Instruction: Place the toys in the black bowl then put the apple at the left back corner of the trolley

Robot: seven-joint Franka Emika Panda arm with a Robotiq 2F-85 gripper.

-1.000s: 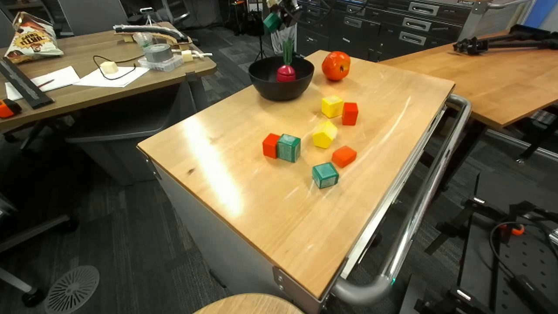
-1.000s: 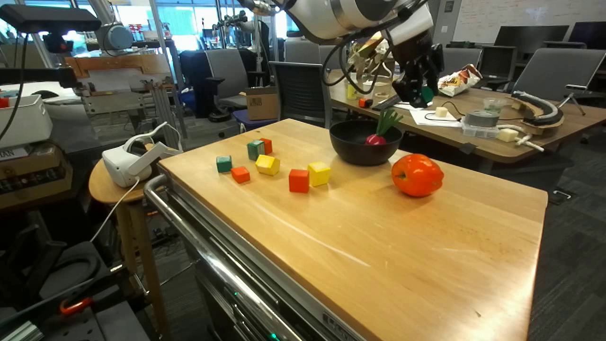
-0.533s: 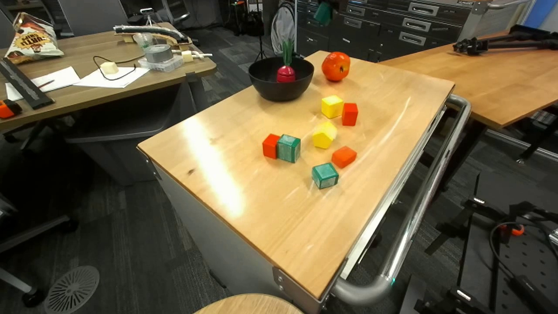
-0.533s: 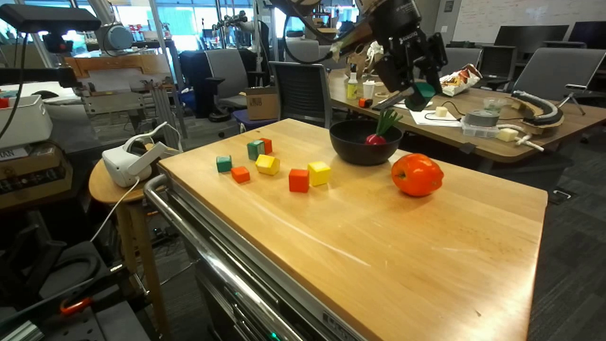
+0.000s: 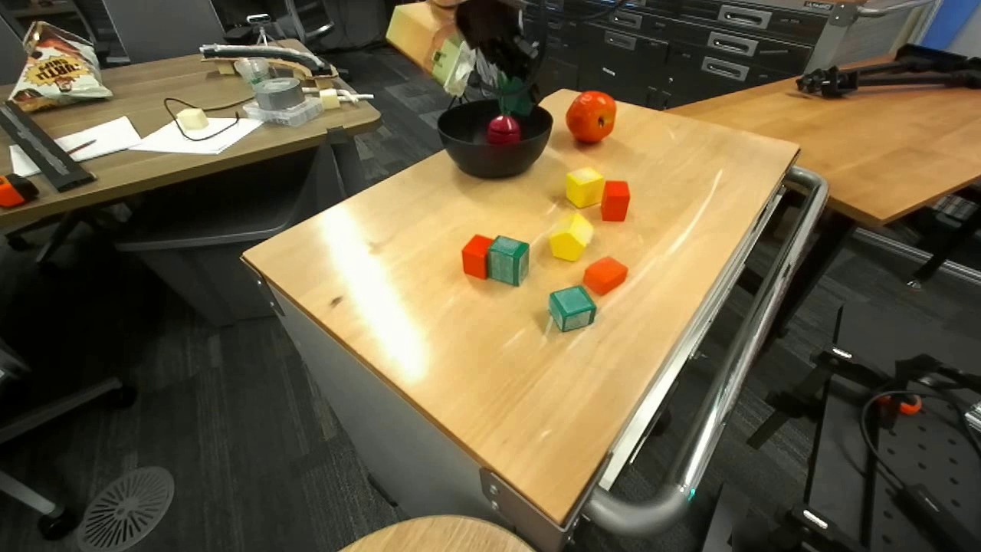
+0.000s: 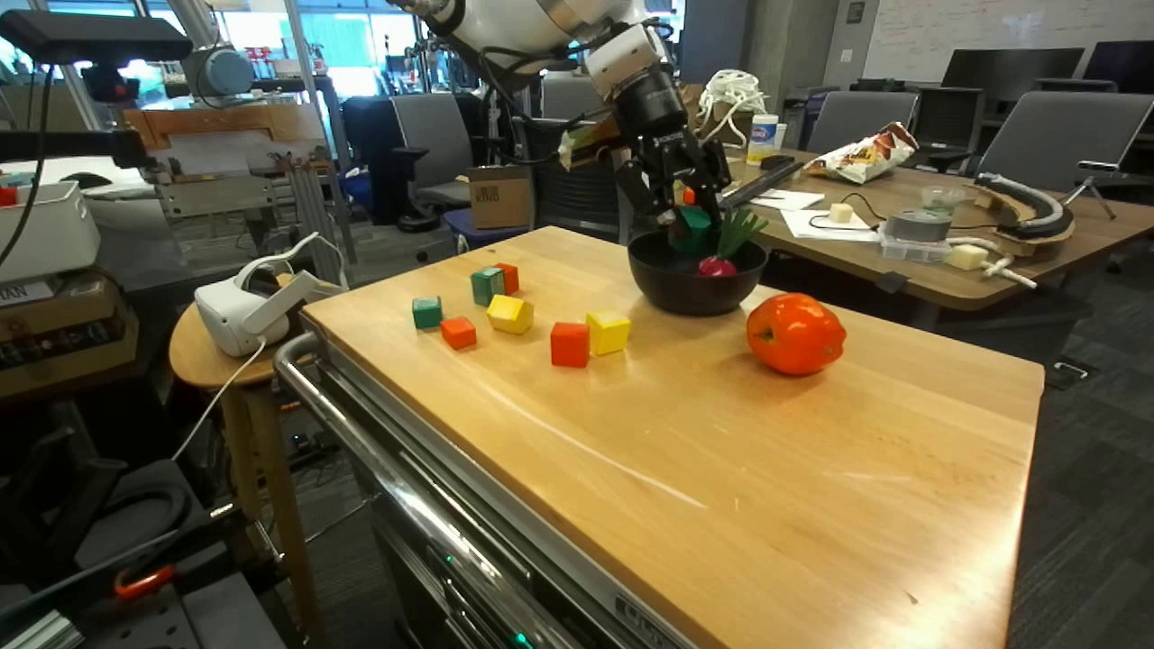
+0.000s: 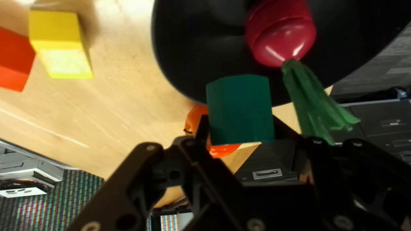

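Gripper [image 7: 241, 126] pinches a green block [image 7: 240, 107] between its fingers [image 7: 202, 131], at the mouth of the black bowl [image 6: 672, 293], where a toy radish [image 6: 717, 267] sits. The radish's leaves [image 7: 306, 93] rise just beside the block; whether they touch cannot be told. Setting this block down looks like the step in hand. It would go best lowered into the free part of the bowl, away from leaves and edge, until it nearly rests on the bottom, and only then let go. A modest opening and a straight lift should spare the radish a knock. Seven loose blocks [image 5: 571, 238] lie on the trolley [image 5: 375, 422], so the apple [image 6: 795, 333], resting near the bowl, should probably wait.
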